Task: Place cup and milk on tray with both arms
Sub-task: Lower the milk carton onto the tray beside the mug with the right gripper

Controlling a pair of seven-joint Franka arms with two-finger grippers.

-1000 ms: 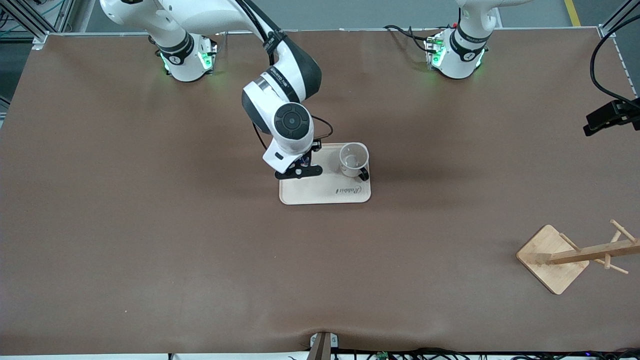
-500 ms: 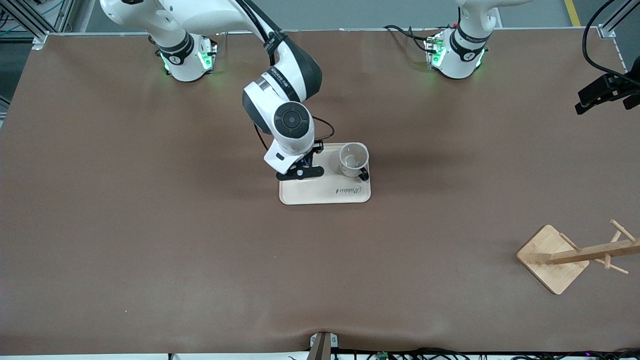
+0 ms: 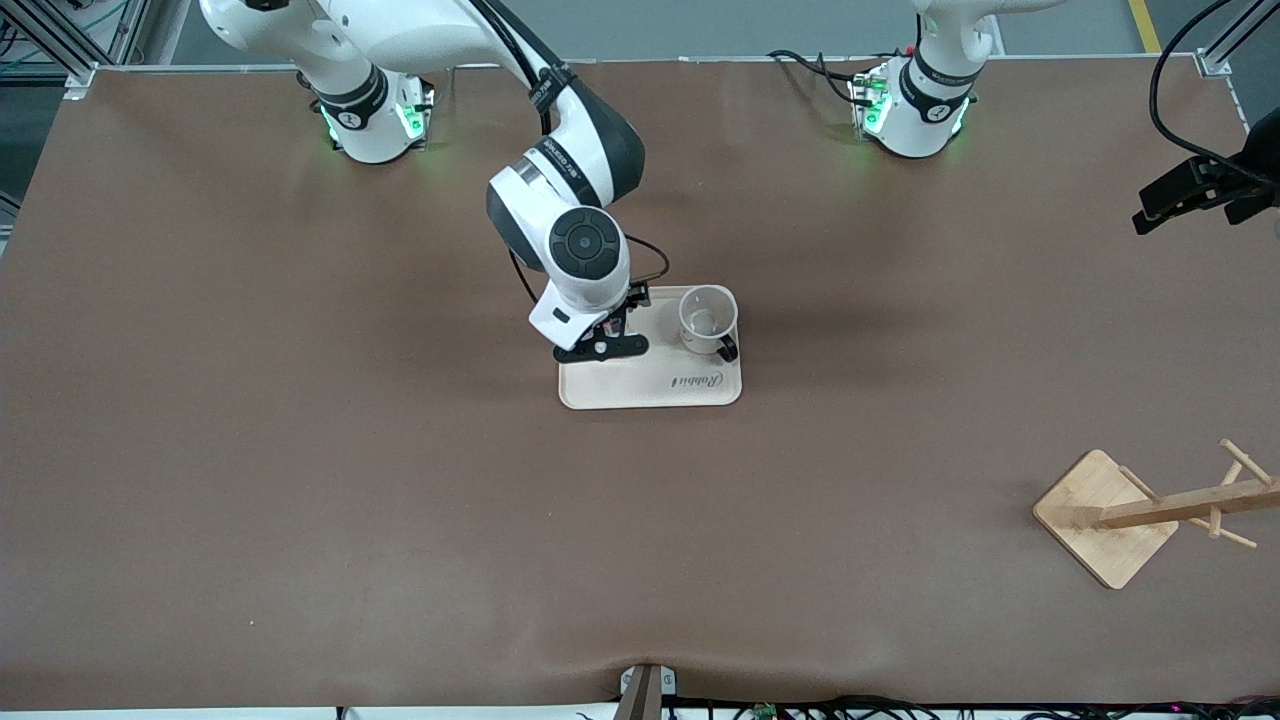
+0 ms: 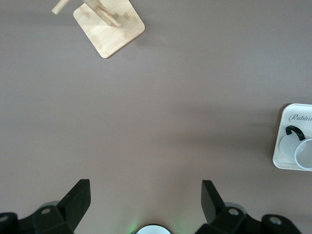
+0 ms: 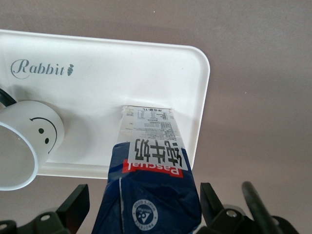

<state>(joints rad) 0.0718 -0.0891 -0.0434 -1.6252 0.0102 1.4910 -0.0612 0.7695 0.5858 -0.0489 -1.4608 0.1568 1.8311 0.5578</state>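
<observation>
The milk (image 5: pixel 148 161) carton stands upright on the cream tray (image 3: pixel 620 390), at the tray's end toward the right arm. My right gripper (image 3: pixel 600 345) is open, one finger on each side of the carton's blue top with a gap on both sides (image 5: pixel 145 204). In the front view the right wrist hides the carton. The white cup (image 3: pixel 708 318) with a smiley face (image 5: pixel 22 146) stands beside the carton on the same tray (image 5: pixel 112 83). My left gripper (image 3: pixel 1185 190) hangs open and holds nothing (image 4: pixel 146 200), over the table's edge at the left arm's end.
A bamboo rack (image 3: pixel 1105 520) with pegs stands near the front camera at the left arm's end, seen too in the left wrist view as the rack (image 4: pixel 109 29). Bare brown table surrounds the tray.
My right gripper has opened and let go of the milk, which stays standing on the tray. The left gripper has drifted back toward its base's edge of the table.
</observation>
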